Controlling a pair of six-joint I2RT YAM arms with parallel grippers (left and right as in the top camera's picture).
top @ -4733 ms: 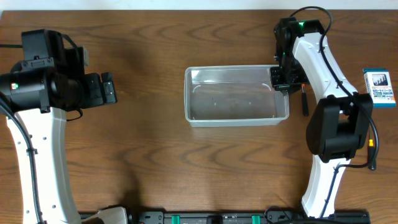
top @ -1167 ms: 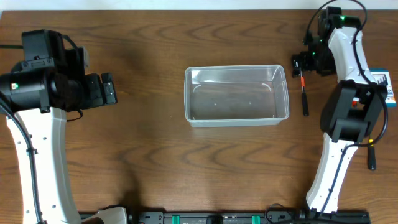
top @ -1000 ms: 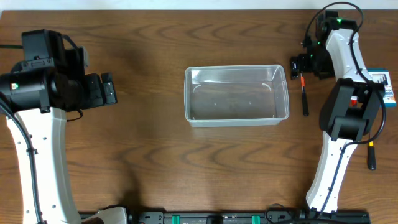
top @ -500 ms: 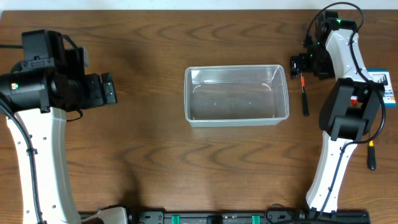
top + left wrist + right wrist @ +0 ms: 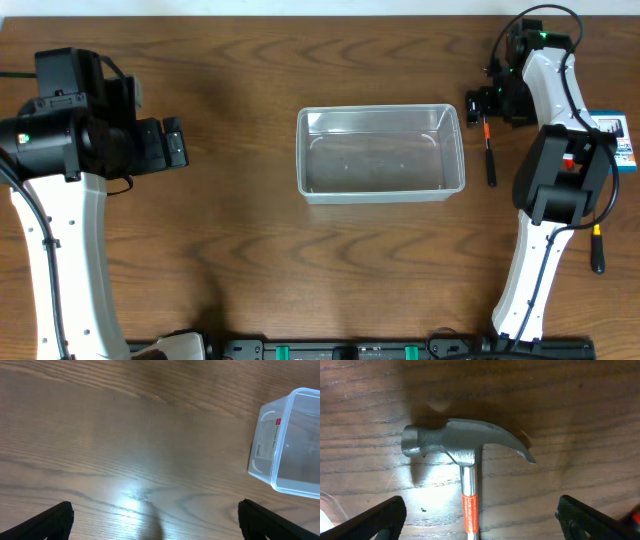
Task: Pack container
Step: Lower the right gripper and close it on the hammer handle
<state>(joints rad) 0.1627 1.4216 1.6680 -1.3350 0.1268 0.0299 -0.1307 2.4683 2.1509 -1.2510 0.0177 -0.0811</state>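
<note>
The container (image 5: 380,190), a clear tub with nothing in it, stands mid-table; its left end shows in the left wrist view (image 5: 280,435). To its right lies a hammer (image 5: 490,160) with its black grip toward the front. My right gripper (image 5: 487,105) hovers over its head end, open. In the right wrist view the grey steel head (image 5: 465,442) and the shaft with an orange label (image 5: 470,510) lie between the wide-spread fingertips (image 5: 375,520), untouched. My left gripper (image 5: 170,143) hangs far left of the container, open (image 5: 157,522) over bare wood.
A small blue and white box (image 5: 612,138) sits at the right edge beside the right arm. A black-handled tool (image 5: 598,250) lies near the front right. A corner of the tub (image 5: 327,510) shows at the lower left of the right wrist view.
The right arm went from the container's right end to the back right, over the hammer, and has held nearly still for the last second. The left arm has not moved.
</note>
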